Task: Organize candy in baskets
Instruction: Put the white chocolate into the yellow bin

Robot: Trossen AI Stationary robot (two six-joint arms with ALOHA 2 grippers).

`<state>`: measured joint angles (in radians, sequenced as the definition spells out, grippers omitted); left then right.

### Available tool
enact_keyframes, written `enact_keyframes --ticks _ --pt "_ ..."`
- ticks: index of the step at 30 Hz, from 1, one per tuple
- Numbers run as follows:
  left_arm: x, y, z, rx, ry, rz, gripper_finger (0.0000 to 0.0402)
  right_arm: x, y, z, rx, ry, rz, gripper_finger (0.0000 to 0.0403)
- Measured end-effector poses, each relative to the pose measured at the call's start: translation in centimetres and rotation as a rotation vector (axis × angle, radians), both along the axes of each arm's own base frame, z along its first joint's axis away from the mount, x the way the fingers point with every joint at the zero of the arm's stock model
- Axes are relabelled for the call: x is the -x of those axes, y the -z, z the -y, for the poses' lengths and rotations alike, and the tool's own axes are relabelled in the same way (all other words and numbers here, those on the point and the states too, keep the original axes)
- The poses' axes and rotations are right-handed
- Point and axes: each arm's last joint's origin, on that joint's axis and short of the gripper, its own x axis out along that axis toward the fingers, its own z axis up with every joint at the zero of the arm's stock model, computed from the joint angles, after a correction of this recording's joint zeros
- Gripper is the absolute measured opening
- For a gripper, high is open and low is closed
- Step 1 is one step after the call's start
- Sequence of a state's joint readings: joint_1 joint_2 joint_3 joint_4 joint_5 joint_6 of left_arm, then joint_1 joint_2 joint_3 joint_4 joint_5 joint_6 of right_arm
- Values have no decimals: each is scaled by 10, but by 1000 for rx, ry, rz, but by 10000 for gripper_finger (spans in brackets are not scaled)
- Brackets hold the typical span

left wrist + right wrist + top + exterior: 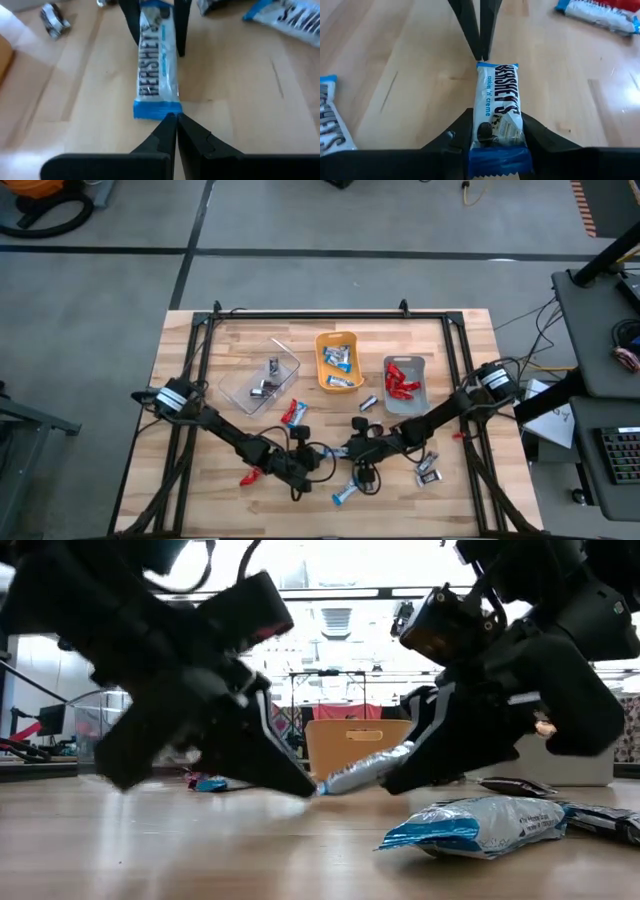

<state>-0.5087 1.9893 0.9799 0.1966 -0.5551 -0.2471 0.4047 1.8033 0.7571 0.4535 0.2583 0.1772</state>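
Bar: we saw the blue-and-white wrapped candy bar [498, 107] lying in front of the orange plastic basket [338, 362] | long axis ran between both claws | right gripper [496, 134] clamped one end | left gripper [174, 126], fingers together, touched the other end.

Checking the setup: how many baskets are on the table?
3, in a row: the clear basket toward the left arm's side, the orange basket in the middle, the grey basket toward the right arm's side.

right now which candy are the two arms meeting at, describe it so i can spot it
On the table's front half, below the orange basket, the two end effectors meet. Between them lies a blue-and-white bar: the right end effector grips one end, the shut left end effector touches the other.
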Motion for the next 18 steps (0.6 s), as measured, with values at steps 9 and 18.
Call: enact_keyframes --ticks 9,18 --pt "10 -42 -3 -9 -12 33 0 -2 -27 11 -25 35 45 92" --pt "35 -97 -11 -6 5 44 0 -9 -85 55 23 191 26 91"
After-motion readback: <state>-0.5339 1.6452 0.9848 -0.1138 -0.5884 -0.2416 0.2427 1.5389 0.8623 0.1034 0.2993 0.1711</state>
